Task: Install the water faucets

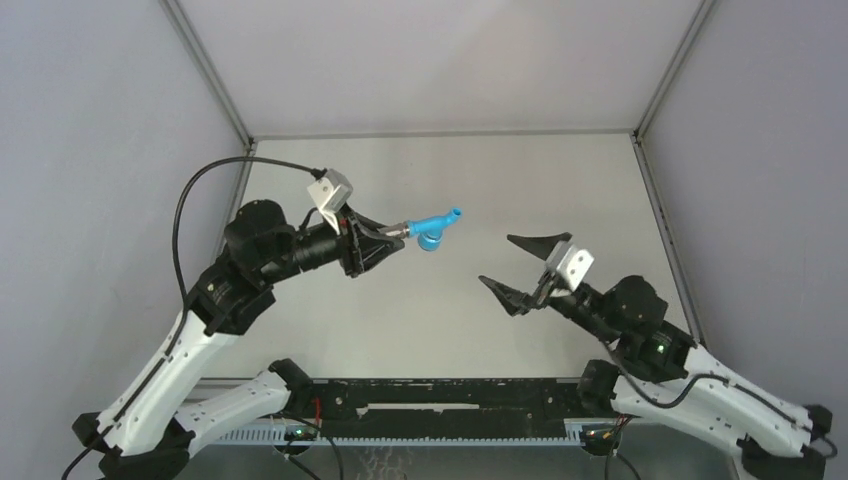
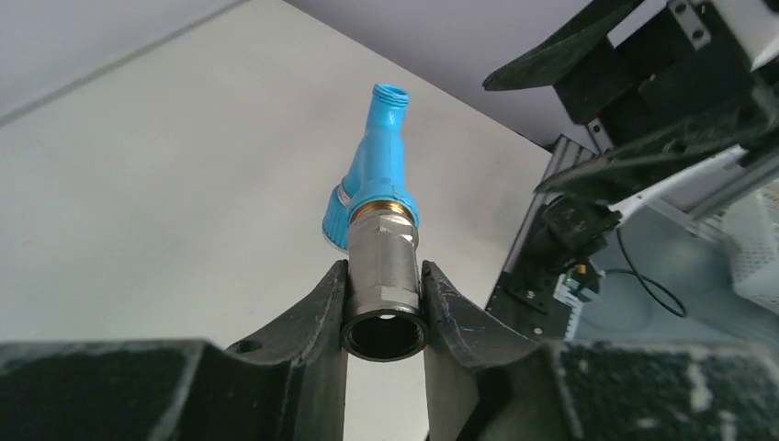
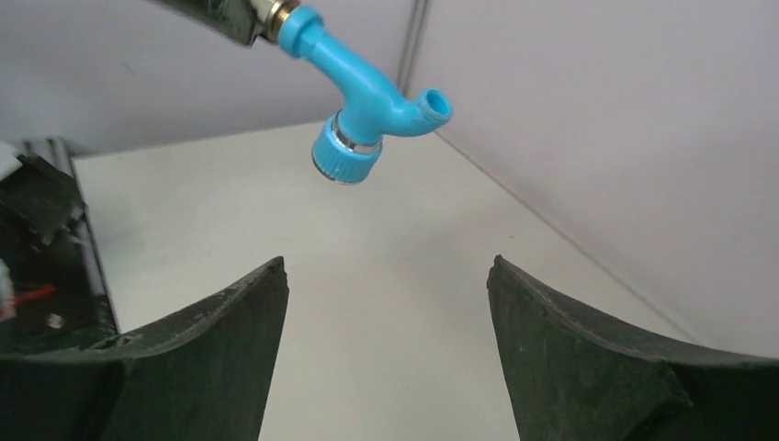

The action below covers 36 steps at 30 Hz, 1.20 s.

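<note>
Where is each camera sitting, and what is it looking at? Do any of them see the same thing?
Top view: high above and behind the arms, looking down on the table; both arms show, left fingers holding the blue faucet, right fingers open.
Left wrist: on the left arm, looking along the left fingers, which clamp the faucet's metal end; the right fingers show beyond.
Right wrist: on the right arm, looking out between the spread right fingers at the faucet.
Shared: all three see the blue faucet.
</note>
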{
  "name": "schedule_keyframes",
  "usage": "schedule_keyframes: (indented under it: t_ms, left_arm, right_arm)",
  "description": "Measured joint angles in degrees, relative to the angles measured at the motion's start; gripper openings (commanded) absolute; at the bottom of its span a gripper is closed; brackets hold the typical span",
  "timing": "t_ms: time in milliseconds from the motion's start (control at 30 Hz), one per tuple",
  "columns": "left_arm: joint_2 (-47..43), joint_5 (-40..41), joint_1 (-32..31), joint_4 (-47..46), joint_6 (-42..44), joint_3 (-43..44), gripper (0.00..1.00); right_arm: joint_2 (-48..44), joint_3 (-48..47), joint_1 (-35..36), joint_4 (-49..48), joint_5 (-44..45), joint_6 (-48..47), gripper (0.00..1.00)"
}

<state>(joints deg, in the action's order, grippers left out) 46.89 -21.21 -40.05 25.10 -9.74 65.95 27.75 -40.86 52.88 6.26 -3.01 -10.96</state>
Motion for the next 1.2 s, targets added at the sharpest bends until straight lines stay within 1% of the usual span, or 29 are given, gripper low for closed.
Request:
schedule_keyframes:
  t_ms: [67,133,233,333,367,467,533,667,767,1067,1133,1167,1200]
  left_arm:
    - [1.73,-1.97,1.31,1.70,-2.08,2.12,0.00]
    - [4.11,-4.46,3.82,4.66,-4.50,5.20,0.00]
    - [8.15,-10.62,9.60,6.67,-10.10,8.59,0.00]
    - [12.44,-17.88,14.84,6.19,-17.49,8.57,0.00]
    - [13.46,-19.39,15.54,6.12,-19.26,8.41,0.00]
    - [15.93,-24.22,16.59,5.92,-24.59,7.78,0.00]
    - [16.70,-27.15,16.85,5.79,-27.52,7.63,0.00]
    - [17.18,-31.98,17.00,4.87,-31.63,7.56,0.00]
    - [17.66,-34.45,17.07,4.07,-33.48,7.34,0.00]
    - [19.37,-39.78,17.35,3.13,-35.87,5.35,0.00]
    - [19.47,-40.61,17.35,3.13,-35.93,5.03,0.00]
    - [19.56,-40.92,17.35,3.15,-35.91,5.01,0.00]
    - [19.65,-41.11,17.35,3.10,-35.91,5.01,0.00]
  right_arm:
    - [0.96,1.73,7.10,-3.02,7.13,-8.37,0.88]
    - [2.51,3.52,12.87,-6.60,12.48,-16.65,0.91]
    - [6.14,8.39,19.67,-16.24,20.96,-33.09,0.92]
    - [11.43,12.24,22.51,-24.37,26.38,-47.01,0.93]
    - [13.20,13.09,22.95,-26.64,27.47,-50.64,0.93]
    - [17.79,15.63,23.69,-34.42,30.08,-60.87,0.99]
    - [21.05,16.02,23.98,-39.36,31.52,-67.73,1.00]
    - [25.88,16.00,23.98,-46.40,33.09,-75.91,1.00]
    - [28.35,15.96,23.91,-49.31,33.18,-79.80,1.00]
    - [33.31,14.69,23.10,-55.01,32.68,-85.26,0.99]
    - [33.73,14.47,23.10,-55.56,32.48,-85.53,0.92]
    - [33.92,14.40,23.10,-55.93,32.46,-85.66,0.85]
    - [34.12,14.34,23.10,-56.28,32.46,-85.83,0.77]
